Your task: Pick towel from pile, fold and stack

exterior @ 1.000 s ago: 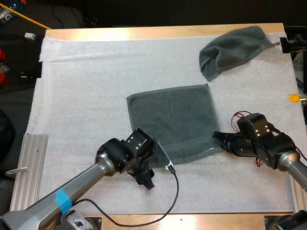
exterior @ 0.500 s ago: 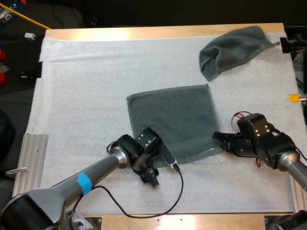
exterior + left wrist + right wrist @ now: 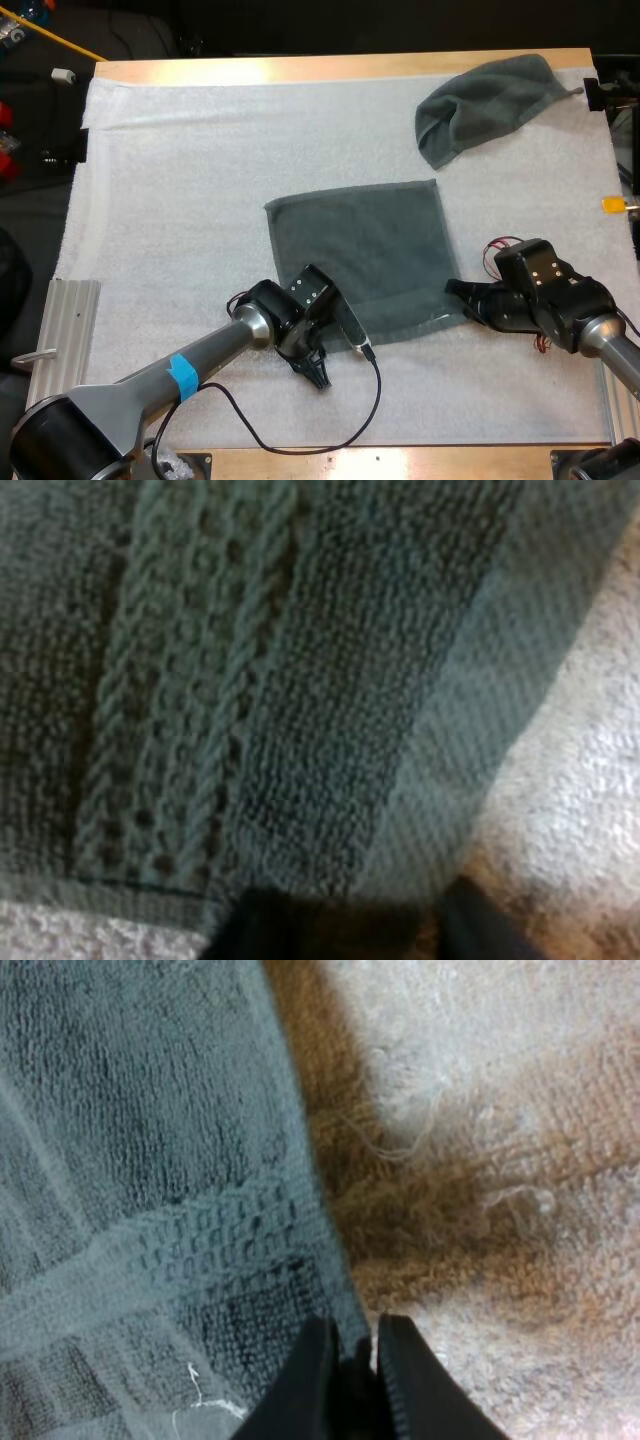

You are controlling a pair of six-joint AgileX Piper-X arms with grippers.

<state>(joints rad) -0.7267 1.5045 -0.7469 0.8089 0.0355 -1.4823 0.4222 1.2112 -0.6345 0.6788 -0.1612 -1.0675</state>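
Note:
A dark grey-green towel (image 3: 360, 255) lies flat in the middle of the white mat. My left gripper (image 3: 322, 345) is low at its near left corner. In the left wrist view the woven border of the towel (image 3: 250, 680) runs up to my left gripper (image 3: 350, 925), whose fingers stand apart at the towel's edge. My right gripper (image 3: 458, 292) is at the near right corner. In the right wrist view my right gripper (image 3: 350, 1380) is pinched shut on the hem of the towel (image 3: 150, 1160). A crumpled towel (image 3: 490, 100) lies at the mat's far right.
A ribbed metal rail (image 3: 60, 350) lies along the table's left side. The white mat (image 3: 200, 170) covers most of the wooden table, with bare mat left of and beyond the flat towel.
My left arm has come down and settled at the flat towel's near left corner. The right gripper has stayed at the near right corner.

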